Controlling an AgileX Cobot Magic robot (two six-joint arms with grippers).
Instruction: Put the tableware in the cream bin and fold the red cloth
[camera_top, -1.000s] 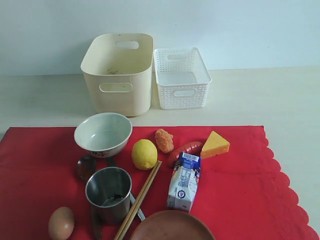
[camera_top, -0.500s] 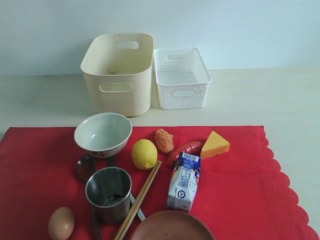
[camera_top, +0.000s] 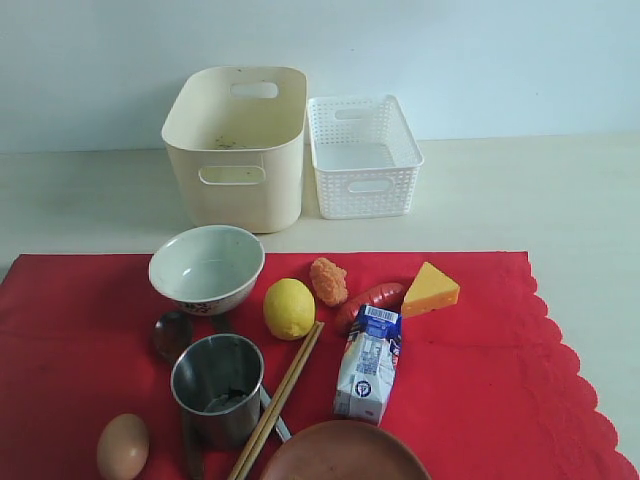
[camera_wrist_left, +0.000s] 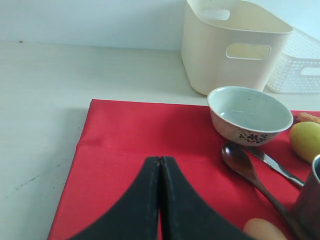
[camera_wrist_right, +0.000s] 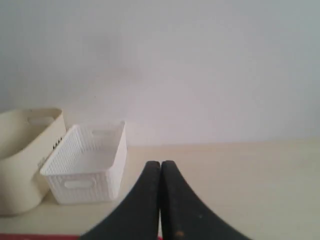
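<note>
On the unfolded red scalloped cloth (camera_top: 480, 380), tableware (camera_top: 206, 268) lies unsorted; tall cream plastic bin (camera_top: 235, 150) seemingly empty; left gripper (camera_wrist_left: 160, 165) and right gripper (camera_wrist_right: 160, 167) closed, unladen.

White bowl (camera_top: 206, 268), steel cup (camera_top: 218, 388) and brown plate (camera_top: 345, 456) sit on the red cloth (camera_top: 480, 370).

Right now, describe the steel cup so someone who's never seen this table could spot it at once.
In the exterior view, find the red cloth. On its left part, between the white bowl and the egg, stands the steel cup. It is the only shiny, open-topped metal cylinder there.
</note>
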